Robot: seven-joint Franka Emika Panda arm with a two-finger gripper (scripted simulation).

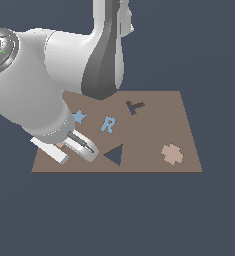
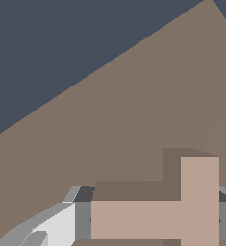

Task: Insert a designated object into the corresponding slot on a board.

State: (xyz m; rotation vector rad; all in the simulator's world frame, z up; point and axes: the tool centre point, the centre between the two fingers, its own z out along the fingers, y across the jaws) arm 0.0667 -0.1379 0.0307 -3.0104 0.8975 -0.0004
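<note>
The brown board [image 1: 154, 130] lies flat. The pale tan-pink T block [image 2: 182, 211] sits between my gripper's fingers [image 2: 61, 226], which press on both of its ends. In the exterior view only a sliver of the T block [image 1: 60, 145] shows under the hand, at the board's near corner on the exterior view's left. My gripper [image 1: 65, 148] is shut on it, low over the board. The dark T-shaped slot [image 1: 135, 106] is at the board's far side, well away from the gripper.
On the board are a blue star [image 1: 79, 117], a blue R [image 1: 108, 124], a dark triangular cutout [image 1: 114, 155] and a tan cross-shaped piece [image 1: 172, 154]. The arm's big white links [image 1: 34, 85] hang over the board's part on the exterior view's left.
</note>
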